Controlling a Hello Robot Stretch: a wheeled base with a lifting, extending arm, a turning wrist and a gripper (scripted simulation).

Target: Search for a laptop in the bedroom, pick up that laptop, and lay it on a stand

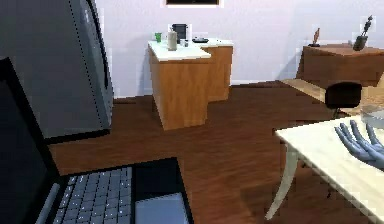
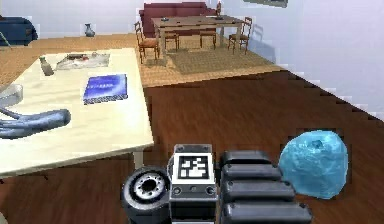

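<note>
1. In the forward view's bottom-left corner sat the laptop, its lid up, the dark screen at the left and the keyboard facing the camera. What it rested on could not be told.
2. Behind it a big grey unit rose along the left.
3. Across the bare dark wood floor, in the middle, stood a wooden counter with a white top. It carried a green cup and a grey canister.
4. At the right a wooden desk stood by the far wall, with a black chair before it. Nearer, a pale table bore a blue-grey hand-shaped object and hemmed in that side.
5. In the arm side view the pale table took the left, with a blue book lying on it.
6. Farther out, a dining table with chairs stood on a rug, with a red sofa behind it.
7. At the bottom edge the gripper showed as a dark body right of a white marker square. How its jaws stood could not be told, nor whether it held anything.
8. Just beside the arm, at the right, a pale blue crumpled lump showed.
</note>
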